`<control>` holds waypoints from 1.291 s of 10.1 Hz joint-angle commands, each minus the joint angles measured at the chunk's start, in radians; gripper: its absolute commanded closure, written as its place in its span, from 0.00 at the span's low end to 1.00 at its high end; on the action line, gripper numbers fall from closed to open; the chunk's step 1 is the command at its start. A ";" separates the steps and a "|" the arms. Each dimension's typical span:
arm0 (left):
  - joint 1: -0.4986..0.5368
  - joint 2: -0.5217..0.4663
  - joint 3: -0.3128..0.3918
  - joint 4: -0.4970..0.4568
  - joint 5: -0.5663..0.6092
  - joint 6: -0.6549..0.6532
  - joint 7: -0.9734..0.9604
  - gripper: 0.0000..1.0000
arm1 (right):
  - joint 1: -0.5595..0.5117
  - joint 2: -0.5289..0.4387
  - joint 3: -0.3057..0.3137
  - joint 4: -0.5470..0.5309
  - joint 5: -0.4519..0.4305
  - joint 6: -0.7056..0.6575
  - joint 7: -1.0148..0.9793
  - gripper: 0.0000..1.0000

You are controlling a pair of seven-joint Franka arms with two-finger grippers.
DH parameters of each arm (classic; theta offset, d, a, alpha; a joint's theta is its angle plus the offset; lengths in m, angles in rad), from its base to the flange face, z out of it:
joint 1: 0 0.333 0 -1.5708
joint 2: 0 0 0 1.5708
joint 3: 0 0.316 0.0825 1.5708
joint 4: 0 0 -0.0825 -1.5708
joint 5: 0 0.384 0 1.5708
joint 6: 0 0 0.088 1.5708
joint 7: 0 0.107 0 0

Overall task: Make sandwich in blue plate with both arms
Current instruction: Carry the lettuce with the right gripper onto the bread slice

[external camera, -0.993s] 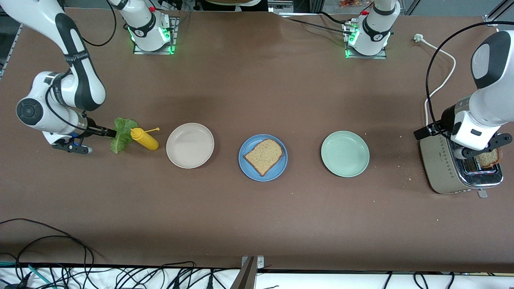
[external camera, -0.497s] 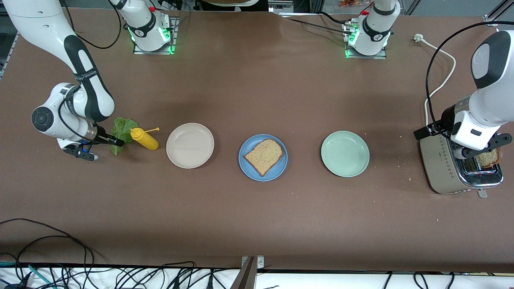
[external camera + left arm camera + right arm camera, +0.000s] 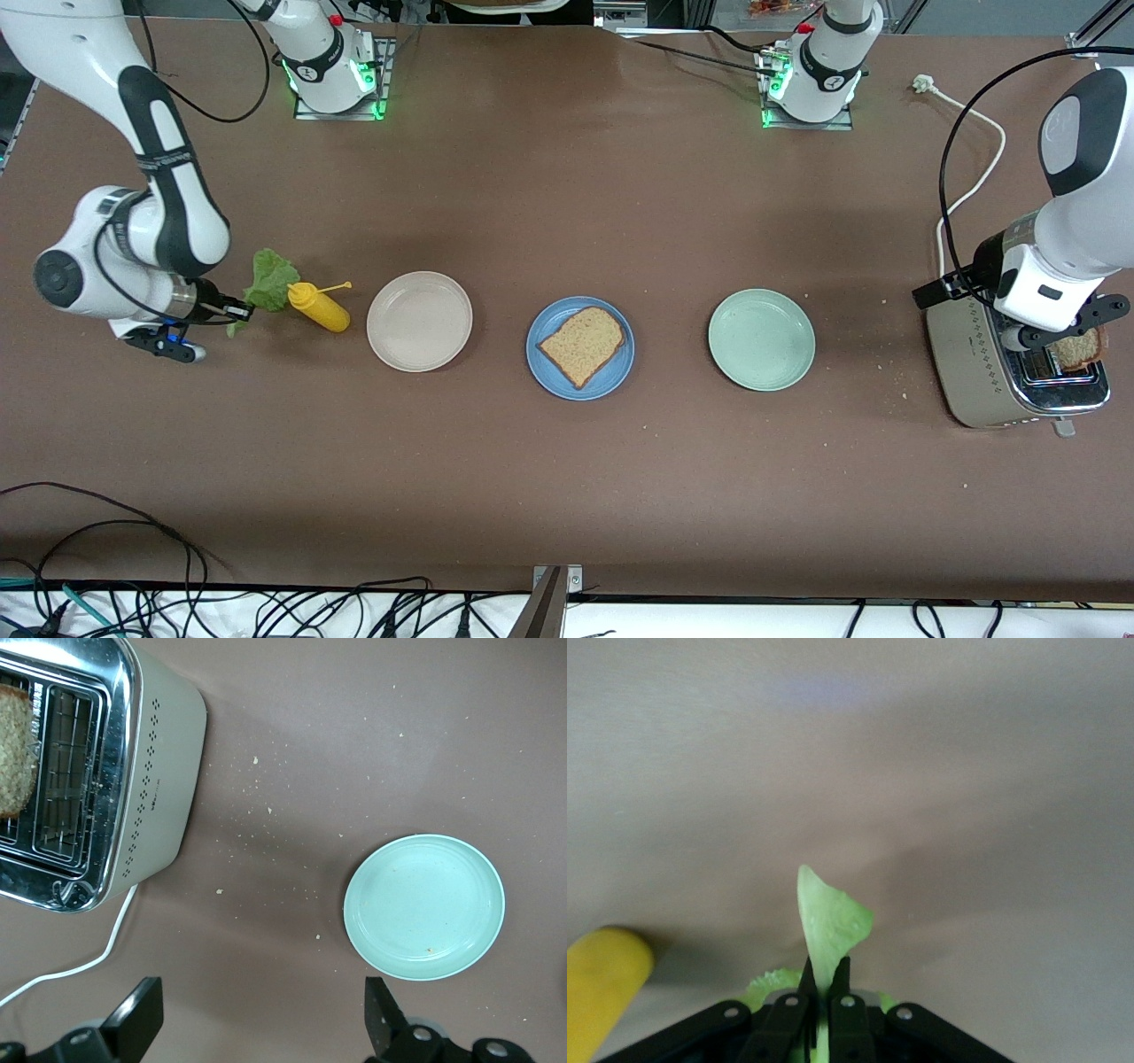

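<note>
Right gripper [image 3: 237,309]: clamped on lettuce leaf [image 3: 266,278] at its stem, ready to carry.
Left gripper [image 3: 1063,332]: jaws wide, over toaster [image 3: 983,372], poised for second slice [image 3: 1076,350].
Blue plate [image 3: 542,368]: mid-table, bread slice [image 3: 582,345] awaiting lettuce; lettuce at nine o'clock.

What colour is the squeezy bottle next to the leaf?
Yellow. The bottle shows best in the front view.

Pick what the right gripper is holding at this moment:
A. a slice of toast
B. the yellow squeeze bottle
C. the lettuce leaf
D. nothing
C: the right gripper is shut on the lettuce leaf, which sticks out past its fingertips, beside the yellow bottle.
</note>
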 commanded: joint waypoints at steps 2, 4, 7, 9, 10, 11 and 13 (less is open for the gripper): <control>0.009 -0.014 -0.010 0.003 0.021 -0.022 0.025 0.00 | -0.003 -0.023 -0.013 0.312 0.014 -0.556 0.001 0.99; 0.009 -0.014 -0.010 0.003 0.021 -0.022 0.025 0.00 | 0.000 -0.025 -0.007 0.440 0.021 -0.765 0.028 0.99; 0.009 -0.014 -0.009 0.003 0.021 -0.022 0.030 0.00 | 0.050 -0.023 0.071 0.460 0.154 -0.765 0.291 0.98; 0.011 -0.014 -0.006 0.003 0.021 -0.022 0.057 0.00 | 0.141 -0.010 0.096 0.466 0.189 -0.638 0.476 0.98; 0.011 -0.014 -0.004 0.003 0.021 -0.022 0.057 0.00 | 0.196 0.012 0.096 0.466 0.226 -0.568 0.577 0.98; 0.014 -0.014 -0.004 0.003 0.021 -0.022 0.059 0.00 | 0.257 0.038 0.096 0.465 0.249 -0.485 0.686 0.97; 0.021 -0.014 -0.006 0.003 0.021 -0.022 0.062 0.00 | 0.371 0.105 0.098 0.466 0.254 -0.304 0.895 0.97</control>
